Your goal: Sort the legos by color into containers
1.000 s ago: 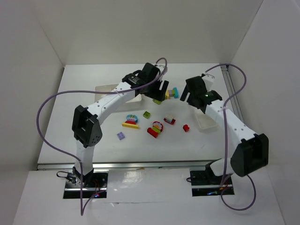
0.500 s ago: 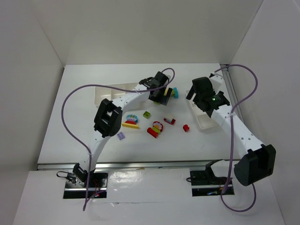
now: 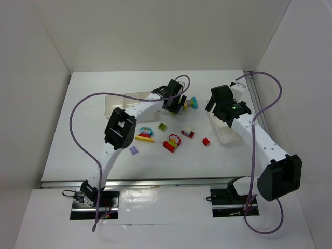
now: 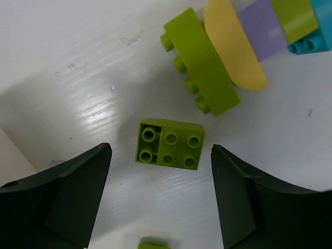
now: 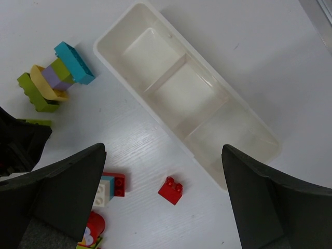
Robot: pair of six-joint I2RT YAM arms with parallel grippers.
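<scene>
Closest to the near edge of the worktop [image 3: 72,135], left of centre, lies a flat purple brick [image 3: 134,150]. Just beyond it, across the middle, sit a yellow and red stack [image 3: 144,137], a red and lime cluster [image 3: 172,143], a red, white and cyan piece [image 3: 188,133] and a small red brick [image 5: 173,189], all loose and apart from one another. A small lime cube [image 3: 163,126] lies slightly farther back.

Along the right edge the narrow tray [image 5: 205,98] runs at a slant, split by low walls into three compartments, with the small red brick near its near end. The right gripper [image 5: 163,149] hangs above this tray, jaws spread wide and grasping nothing.

Toward the far middle, the left gripper [image 4: 161,149] is lowered over a lime green brick [image 4: 169,143] that lies studs-up on the worktop. Its fingers [image 4: 78,197] stand released on either side, clear of the brick. Just past it lies a tipped multicoloured stack [image 4: 233,46] of lime, yellow, purple and cyan. The wide tray [image 3: 111,97] sits toward the far left corner, partly hidden by the left arm.
</scene>
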